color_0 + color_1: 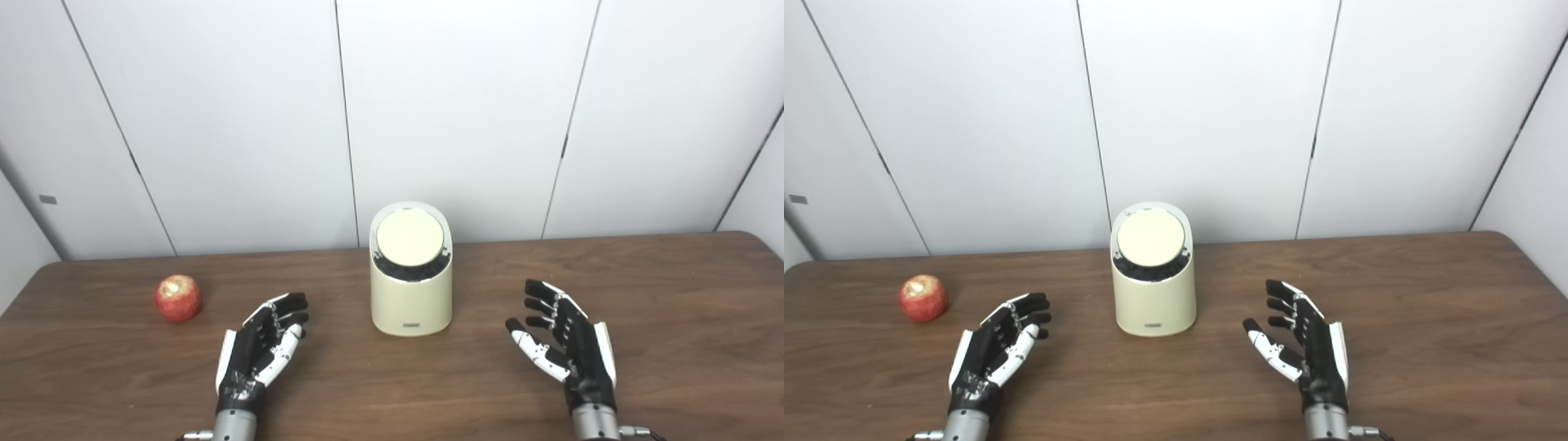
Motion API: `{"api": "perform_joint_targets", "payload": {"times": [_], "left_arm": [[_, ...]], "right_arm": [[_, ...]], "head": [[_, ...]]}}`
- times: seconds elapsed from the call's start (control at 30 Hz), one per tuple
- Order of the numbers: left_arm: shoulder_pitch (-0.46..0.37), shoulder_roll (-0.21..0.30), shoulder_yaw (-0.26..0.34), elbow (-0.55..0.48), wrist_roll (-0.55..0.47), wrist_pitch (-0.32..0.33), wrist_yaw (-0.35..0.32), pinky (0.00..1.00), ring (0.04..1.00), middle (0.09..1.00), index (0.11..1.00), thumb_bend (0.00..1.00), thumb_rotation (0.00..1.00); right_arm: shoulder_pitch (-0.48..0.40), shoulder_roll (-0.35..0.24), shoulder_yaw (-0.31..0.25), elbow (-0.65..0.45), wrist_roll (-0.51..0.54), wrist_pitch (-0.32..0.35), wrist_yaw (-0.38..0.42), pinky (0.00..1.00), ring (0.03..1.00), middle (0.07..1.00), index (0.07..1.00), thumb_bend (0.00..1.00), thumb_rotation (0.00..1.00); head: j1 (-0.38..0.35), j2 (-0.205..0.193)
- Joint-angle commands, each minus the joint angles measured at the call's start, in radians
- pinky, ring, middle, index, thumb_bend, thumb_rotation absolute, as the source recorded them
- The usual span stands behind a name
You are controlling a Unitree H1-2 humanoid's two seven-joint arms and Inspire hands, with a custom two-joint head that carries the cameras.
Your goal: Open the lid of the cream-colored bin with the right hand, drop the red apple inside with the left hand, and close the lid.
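Note:
A cream-colored bin (411, 300) stands upright at the middle of the brown table, its round lid (410, 237) closed and tilted toward me. A red apple (177, 298) sits on the table to the left of the bin. My left hand (262, 347) is open and empty, palm inward, between the apple and the bin, apart from both. My right hand (566, 343) is open and empty to the right of the bin, a hand's width away from it. Both show in the right eye view too, with the bin (1153, 303) and apple (922, 298).
The brown table (674, 288) ends at a white panelled wall (459, 110) just behind the bin. Its rounded corners show at the far left and far right.

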Motion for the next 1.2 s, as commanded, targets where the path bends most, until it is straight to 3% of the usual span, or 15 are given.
{"api": "perform_joint_targets", "payload": {"times": [0.0,0.53,0.6,0.63,0.7,0.73,0.8,1.03,1.17], "left_arm": [[0.006,-0.003,-0.003,0.002,0.001,-0.027,-0.004,0.64,0.709,0.742,0.734,0.27,0.28],[0.006,-0.009,-0.004,-0.002,0.000,-0.017,-0.002,0.65,0.714,0.743,0.733,0.28,0.31],[0.006,-0.010,-0.005,0.000,0.005,-0.019,0.001,0.65,0.714,0.743,0.732,0.28,0.31],[0.005,-0.010,-0.005,0.004,0.007,-0.025,0.002,0.64,0.711,0.740,0.730,0.27,0.29],[0.004,-0.011,-0.006,0.009,0.010,-0.031,0.003,0.64,0.709,0.739,0.729,0.27,0.28],[0.004,-0.012,-0.006,0.008,0.009,-0.030,0.003,0.64,0.708,0.738,0.727,0.27,0.28],[0.004,-0.013,-0.006,0.008,0.008,-0.028,0.004,0.64,0.708,0.739,0.726,0.27,0.28],[-0.002,-0.013,-0.006,0.019,0.017,-0.038,0.008,0.64,0.706,0.737,0.724,0.27,0.29],[-0.002,-0.013,-0.007,0.020,0.012,-0.034,0.003,0.65,0.712,0.744,0.733,0.27,0.27]], "right_arm": [[-0.005,-0.001,0.002,-0.007,0.000,-0.028,0.010,0.66,0.761,0.782,0.740,0.25,0.15],[-0.006,-0.001,-0.001,-0.016,-0.001,-0.031,0.007,0.65,0.749,0.772,0.732,0.25,0.15],[-0.005,0.003,0.000,-0.035,-0.004,-0.017,0.008,0.65,0.751,0.774,0.733,0.25,0.19],[-0.005,0.002,0.004,-0.049,-0.019,-0.011,0.006,0.66,0.763,0.786,0.749,0.28,0.32],[-0.008,-0.013,0.023,-0.078,-0.079,0.005,0.005,0.66,0.767,0.793,0.761,0.31,0.44],[-0.013,-0.026,0.036,-0.095,-0.119,0.013,0.009,0.70,0.796,0.817,0.794,0.38,0.61],[-0.021,-0.041,0.051,-0.122,-0.160,0.030,0.017,0.75,0.830,0.845,0.824,0.44,0.71],[-0.144,-0.058,0.063,-0.203,-0.212,0.130,0.054,0.80,0.878,0.894,0.878,0.71,0.76],[-0.237,-0.069,0.084,-0.228,-0.268,0.221,0.094,0.80,0.890,0.916,0.910,0.74,0.75]], "head": [[-0.001,0.001],[0.003,0.002],[0.002,0.001],[0.001,0.000],[0.002,0.000],[0.001,0.000],[-0.001,-0.001],[-0.002,-0.006],[0.000,-0.009]]}}
